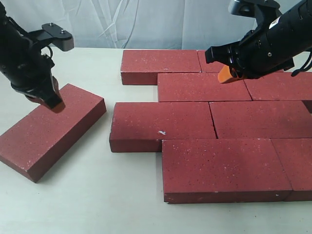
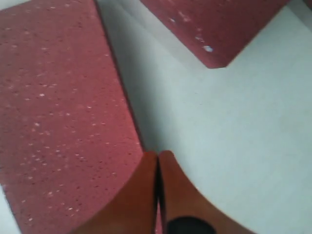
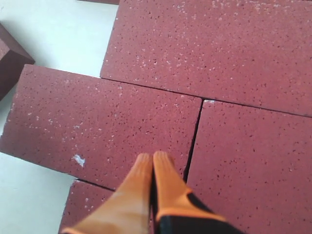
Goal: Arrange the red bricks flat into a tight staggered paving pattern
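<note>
Red bricks (image 1: 229, 161) sit flat in staggered rows on the right of the pale surface (image 1: 92, 200), one loose brick (image 1: 48, 134) lying angled well apart on the left. Left claw (image 1: 52, 103), pinched closed and empty, is over that brick; right claw (image 1: 228, 75), closed too, hangs above the back rows.

Black jointed arms (image 1: 273, 44); orange fingers (image 3: 163, 178); grey wrist bracket (image 1: 57, 37)
</note>
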`<action>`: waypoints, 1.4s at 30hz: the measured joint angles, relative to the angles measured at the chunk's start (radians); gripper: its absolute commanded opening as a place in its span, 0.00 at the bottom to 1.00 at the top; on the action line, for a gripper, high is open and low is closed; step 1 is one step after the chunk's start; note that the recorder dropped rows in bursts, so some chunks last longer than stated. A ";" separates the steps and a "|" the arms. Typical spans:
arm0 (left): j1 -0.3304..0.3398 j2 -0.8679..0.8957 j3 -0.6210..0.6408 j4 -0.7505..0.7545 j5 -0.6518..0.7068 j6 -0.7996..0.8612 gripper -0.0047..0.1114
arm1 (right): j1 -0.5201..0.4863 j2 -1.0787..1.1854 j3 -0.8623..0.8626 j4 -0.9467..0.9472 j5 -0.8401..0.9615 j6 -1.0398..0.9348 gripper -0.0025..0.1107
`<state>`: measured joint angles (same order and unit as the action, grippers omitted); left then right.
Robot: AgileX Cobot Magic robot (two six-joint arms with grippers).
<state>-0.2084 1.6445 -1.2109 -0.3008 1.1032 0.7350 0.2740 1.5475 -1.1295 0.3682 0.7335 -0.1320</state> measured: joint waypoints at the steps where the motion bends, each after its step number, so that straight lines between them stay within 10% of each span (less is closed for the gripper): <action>1: 0.000 0.000 0.010 -0.019 0.004 0.030 0.04 | 0.000 0.000 0.000 0.000 0.000 0.000 0.02; 13: 0.000 0.000 0.149 -0.093 -0.103 0.267 0.04 | 0.000 0.000 0.000 0.000 0.000 -0.002 0.02; 42: 0.000 0.218 0.215 0.160 -0.049 0.069 0.04 | 0.000 0.000 0.000 0.000 0.000 -0.004 0.02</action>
<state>-0.2084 1.8627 -0.9963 -0.1405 1.0543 0.8039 0.2740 1.5475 -1.1295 0.3682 0.7335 -0.1360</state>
